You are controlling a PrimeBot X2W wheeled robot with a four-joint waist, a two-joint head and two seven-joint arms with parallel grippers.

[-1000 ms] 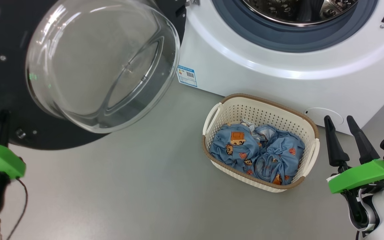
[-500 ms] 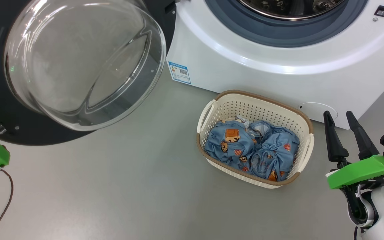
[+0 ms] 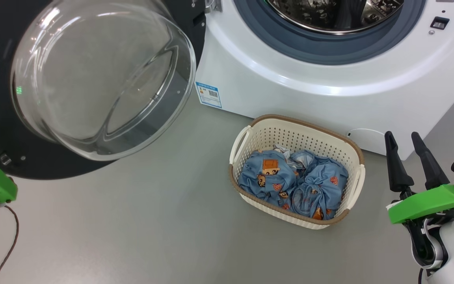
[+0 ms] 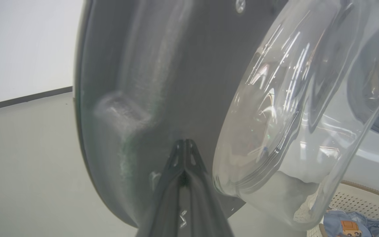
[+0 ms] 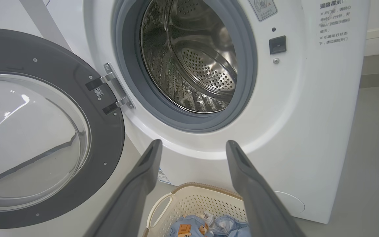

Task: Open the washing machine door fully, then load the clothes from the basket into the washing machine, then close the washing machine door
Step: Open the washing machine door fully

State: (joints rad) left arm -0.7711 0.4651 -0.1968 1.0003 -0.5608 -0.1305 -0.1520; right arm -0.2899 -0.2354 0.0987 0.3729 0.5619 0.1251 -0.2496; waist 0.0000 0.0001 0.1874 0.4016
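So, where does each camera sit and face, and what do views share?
Head view: on the head, facing down at the basket; right jaws open, lower right.
Left wrist view: left wrist, close to the washing machine door; left jaws shut.
Right wrist view: right wrist, facing the washing machine; right jaws open.
All share the door and basket.

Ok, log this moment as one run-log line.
washing machine door: open | drum: no clothes seen | clothes: in basket | left gripper: shut, at door's inner face | right gripper: open, empty

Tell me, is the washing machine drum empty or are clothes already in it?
Empty, as far as it shows: the drum is bare perforated steel, and the clothes lie bundled in the basket.
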